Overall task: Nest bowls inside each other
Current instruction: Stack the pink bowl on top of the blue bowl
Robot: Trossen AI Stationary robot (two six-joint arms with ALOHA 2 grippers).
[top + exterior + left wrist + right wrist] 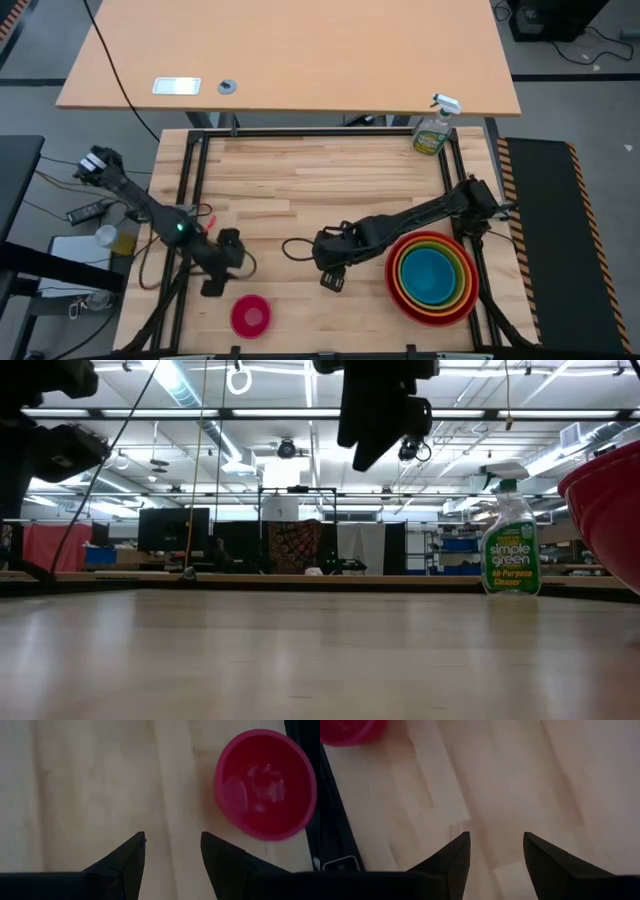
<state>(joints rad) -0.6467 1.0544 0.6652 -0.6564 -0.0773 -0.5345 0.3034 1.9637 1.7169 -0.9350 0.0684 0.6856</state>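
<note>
Several bowls sit nested at the table's near right: red (432, 277) outermost, then orange, lime green and blue (430, 273) innermost. The red bowl's wall (610, 520) shows in the low view. The small magenta pink bowl (250, 315) (264, 784) stands alone, mouth up, near the front edge left of centre; its edge shows in the right wrist view (350, 732). My left gripper (214, 287) (172, 852) is open above the bare wood just left of and beyond the pink bowl. My right gripper (333, 281) (496, 852) is open above the wood, left of the stack.
A green spray bottle (433, 130) (510, 540) stands at the table's far right corner. A black frame (300, 133) runs round the table's edges. Bare wood (300, 200) spans the middle and far part.
</note>
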